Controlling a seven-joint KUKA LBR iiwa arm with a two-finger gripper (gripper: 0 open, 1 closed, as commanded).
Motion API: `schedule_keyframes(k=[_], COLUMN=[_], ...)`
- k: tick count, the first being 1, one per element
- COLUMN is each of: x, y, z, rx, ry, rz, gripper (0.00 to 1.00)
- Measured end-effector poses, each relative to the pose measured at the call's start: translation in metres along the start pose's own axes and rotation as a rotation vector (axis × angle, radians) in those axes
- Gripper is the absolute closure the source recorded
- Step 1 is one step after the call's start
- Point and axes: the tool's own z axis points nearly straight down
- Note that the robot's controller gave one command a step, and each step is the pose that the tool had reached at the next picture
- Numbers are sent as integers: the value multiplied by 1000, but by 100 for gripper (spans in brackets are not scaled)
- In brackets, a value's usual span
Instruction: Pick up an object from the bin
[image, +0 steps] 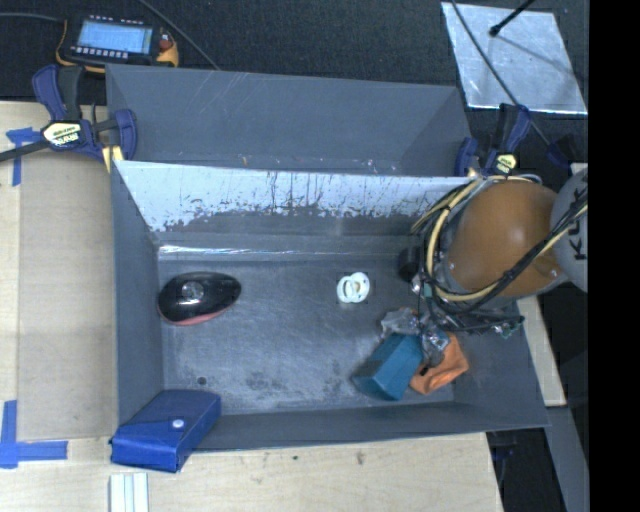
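The gripper (424, 334) is low inside the grey metal bin (290, 125), directly above the upper end of a teal blue rectangular block (390, 368), and it seems to touch or almost touch this block. Whether the gripper is open or closed I cannot tell, because the wrist with its round brown-orange cover (500, 248) and its cables hides this part.

The teal block lies tilted on the bin floor. Just beside the block on its right, touching it, there is a small orange crumpled thing (446, 364), partly under the gripper. Above the block and a little to its left, apart from it, lies a small white round object (352, 289). Far to the left of the block lies a black oval computer mouse with a red lower edge (198, 298). Also well to the left of the block, but lower, a dark blue flat box (166, 430) rests at the bin's corner.
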Motion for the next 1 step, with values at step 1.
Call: schedule_keyframes(k=[1], x=[0], y=[0], z=[0], rx=[0], ry=[0], rz=[0], gripper=[100])
